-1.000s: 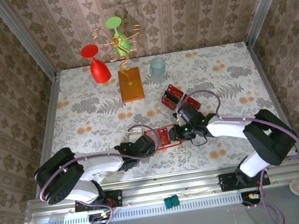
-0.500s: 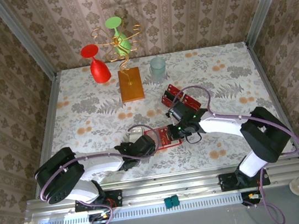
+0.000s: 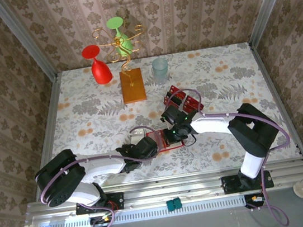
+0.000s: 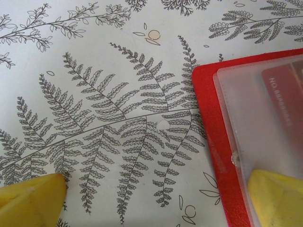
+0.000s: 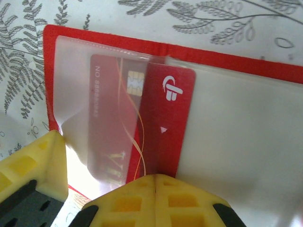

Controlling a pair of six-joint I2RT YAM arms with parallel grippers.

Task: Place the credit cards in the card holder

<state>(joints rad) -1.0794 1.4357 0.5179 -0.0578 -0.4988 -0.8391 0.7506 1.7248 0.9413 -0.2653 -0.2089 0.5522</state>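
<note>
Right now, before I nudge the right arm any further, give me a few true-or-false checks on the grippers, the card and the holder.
1. The left gripper is open, with one finger over a corner of the card holder. True.
2. The right gripper is wide open. False: it is shut, its tips at the near edge of the credit card.
3. The credit card sits fully inside the clear pocket. False: only part is under it, and the logo half lies outside.
4. The card holder is folded shut. False: it lies open.
5. More red cards lie beyond the holder. True.
</note>
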